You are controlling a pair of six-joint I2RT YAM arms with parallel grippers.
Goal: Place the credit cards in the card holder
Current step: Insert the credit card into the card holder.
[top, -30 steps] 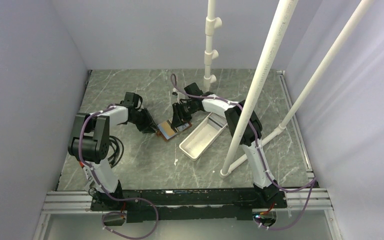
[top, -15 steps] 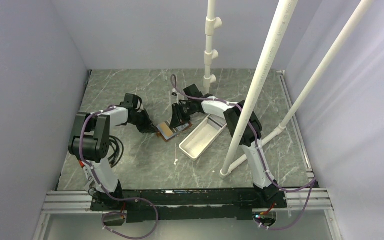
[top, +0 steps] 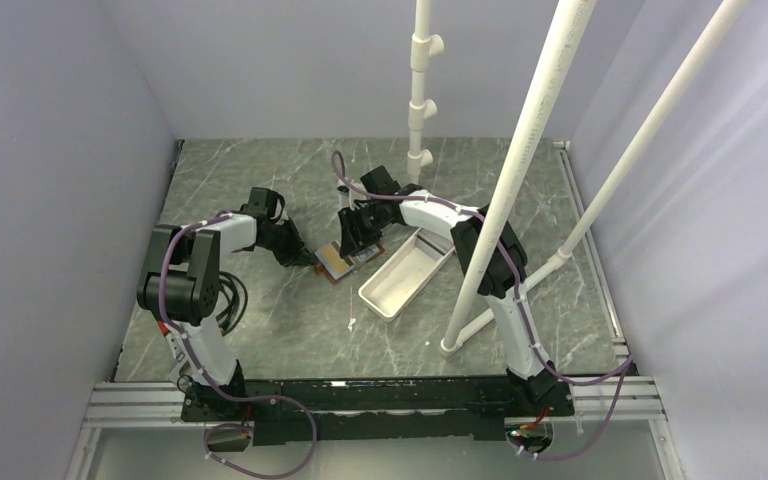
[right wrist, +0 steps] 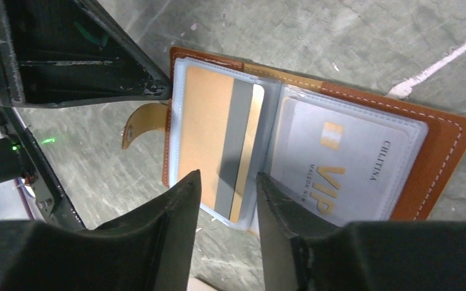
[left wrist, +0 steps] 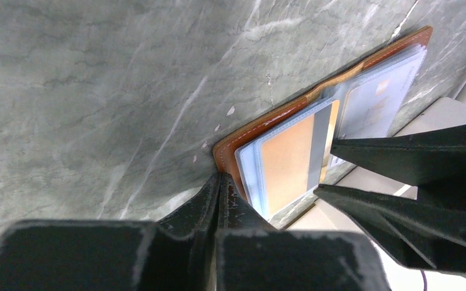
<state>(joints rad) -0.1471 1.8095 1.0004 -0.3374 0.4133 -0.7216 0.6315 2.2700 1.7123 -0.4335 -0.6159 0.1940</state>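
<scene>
The grey marbled table (top: 260,330) is carrying the card holder (top: 332,263) — lying open and flat — with the white tray (top: 405,275) sitting just beside it.

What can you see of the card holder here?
The card holder lies open and flat on the marble table: brown leather, light stitching, a snap tab jutting from one side. Clear plastic sleeves inside hold a gold card with a grey stripe and a pale VIP card. The shut left tool touches one corner; the open right tool is above the gold card.
</scene>
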